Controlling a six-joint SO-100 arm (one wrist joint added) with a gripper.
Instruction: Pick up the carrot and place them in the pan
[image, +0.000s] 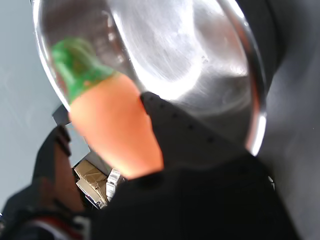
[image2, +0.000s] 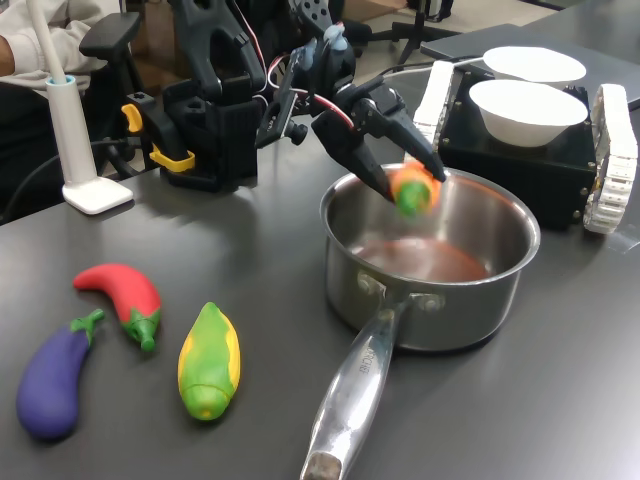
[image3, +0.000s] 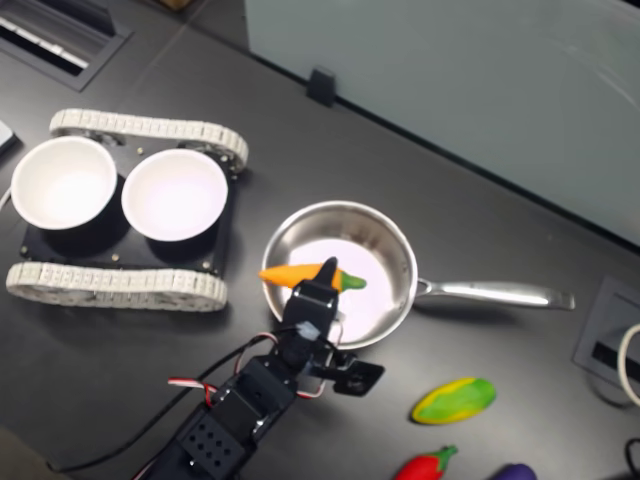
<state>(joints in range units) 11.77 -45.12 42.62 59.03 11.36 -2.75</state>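
The orange carrot with its green cap hangs over the far inner rim of the steel pan, crosswise. My gripper is opening around it, its black fingers reaching down from the first exterior view's left. In the second exterior view the carrot lies level above the pan's near-left part, green end over the bowl of the pan. The wrist view shows the carrot against a black finger, with the shiny pan floor behind.
The pan's long handle points toward the first exterior view's front. A red chili, corn and purple eggplant lie at its left. Two white bowls sit on a tracked black base beside the pan. A person's sleeve shows behind.
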